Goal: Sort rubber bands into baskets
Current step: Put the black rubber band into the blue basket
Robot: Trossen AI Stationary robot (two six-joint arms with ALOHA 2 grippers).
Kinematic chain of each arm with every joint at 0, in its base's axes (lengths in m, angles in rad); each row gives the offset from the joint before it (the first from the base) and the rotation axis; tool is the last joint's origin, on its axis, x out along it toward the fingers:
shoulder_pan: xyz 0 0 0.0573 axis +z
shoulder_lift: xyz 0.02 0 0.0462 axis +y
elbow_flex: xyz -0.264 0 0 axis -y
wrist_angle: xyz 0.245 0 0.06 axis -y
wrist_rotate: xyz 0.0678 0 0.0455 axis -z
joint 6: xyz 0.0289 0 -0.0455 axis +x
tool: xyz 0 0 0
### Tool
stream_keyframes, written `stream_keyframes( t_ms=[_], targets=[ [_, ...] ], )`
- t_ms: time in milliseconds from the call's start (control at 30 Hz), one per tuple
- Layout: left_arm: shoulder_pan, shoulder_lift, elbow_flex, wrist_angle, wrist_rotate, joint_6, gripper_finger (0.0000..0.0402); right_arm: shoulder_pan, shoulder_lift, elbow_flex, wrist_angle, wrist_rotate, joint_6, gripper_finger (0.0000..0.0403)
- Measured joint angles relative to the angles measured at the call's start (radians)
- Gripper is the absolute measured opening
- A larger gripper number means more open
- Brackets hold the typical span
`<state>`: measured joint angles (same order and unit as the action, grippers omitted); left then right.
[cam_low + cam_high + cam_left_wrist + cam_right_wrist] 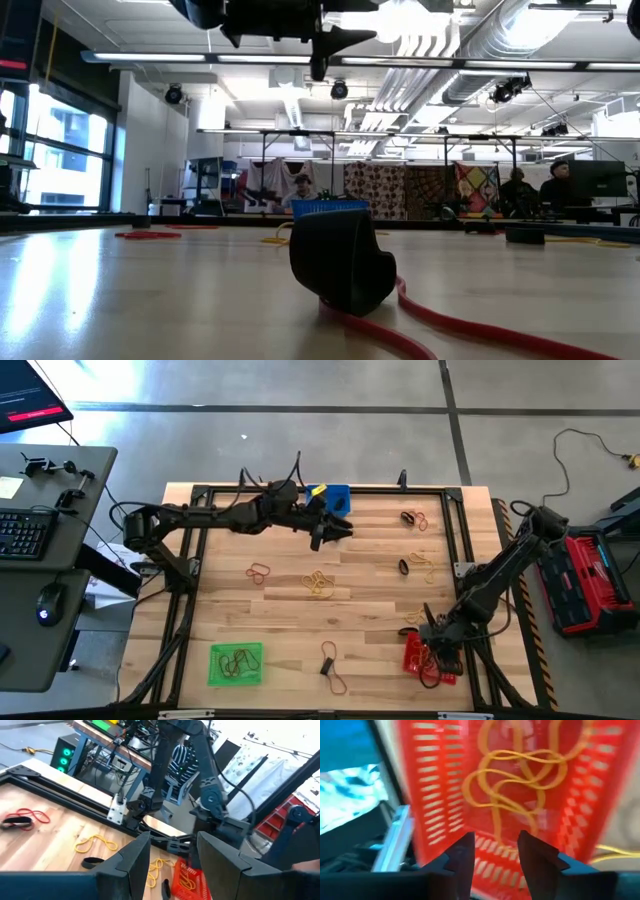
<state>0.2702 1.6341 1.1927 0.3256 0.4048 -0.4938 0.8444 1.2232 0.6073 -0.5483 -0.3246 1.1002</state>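
The red basket (417,658) stands at the table's near right, and my right gripper (495,851) hangs open just above it, pointing steeply down. Several yellow rubber bands (515,775) lie tangled on the basket's floor, clear of the fingers. My left gripper (330,532) hovers open, high over the table's far middle, beside the blue basket (332,497). The green basket (237,664) at the near left holds dark and reddish bands. Loose bands lie on the wood: red (259,572), yellow (318,584), and black with reddish (330,668).
More loose bands lie at the far right (413,518) and right of centre (415,567). A black metal frame (190,560) runs round the tabletop. A desk with keyboard (25,530) stands to the left, a red case (585,580) to the right.
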Motion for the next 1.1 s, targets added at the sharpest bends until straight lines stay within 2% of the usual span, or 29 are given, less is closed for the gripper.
stream_keyframes(
  t_ms=[133, 267, 433, 500, 567, 700, 933, 1100],
  targets=[
    [0.020, 0.000, 0.000, 0.000, 0.005, -0.001, 0.0156, 0.000, 0.000, 0.065, -0.052, 0.021, -0.002, 0.0136],
    [0.034, -0.018, 0.000, -0.032, 0.029, 0.050, 0.0147, 0.000, 0.000, 0.155, -0.139, 0.037, -0.007, 0.0114],
    [0.038, -0.065, 0.001, -0.113, 0.022, 0.197, 0.0104, -0.010, 0.000, 0.270, -0.243, 0.093, -0.007, 0.0055],
    [0.044, -0.075, 0.001, -0.148, 0.004, 0.240, 0.0081, -0.048, 0.000, 0.307, -0.274, 0.134, -0.010, 0.0022],
    [0.052, -0.076, 0.001, -0.157, -0.012, 0.269, 0.0056, -0.113, 0.000, 0.331, -0.289, 0.187, -0.026, 0.0006],
    [0.072, -0.076, 0.001, -0.160, 0.030, 0.302, 0.0009, -0.276, 0.000, 0.347, -0.270, 0.293, -0.106, 0.0009],
    [0.113, -0.076, 0.000, -0.189, 0.097, 0.339, 0.0002, -0.599, 0.000, 0.345, -0.090, 0.434, -0.358, 0.0001],
    [0.139, -0.077, 0.000, -0.188, 0.104, 0.339, 0.0001, -0.815, 0.000, 0.345, 0.012, 0.446, -0.595, 0.0000]
  ],
)
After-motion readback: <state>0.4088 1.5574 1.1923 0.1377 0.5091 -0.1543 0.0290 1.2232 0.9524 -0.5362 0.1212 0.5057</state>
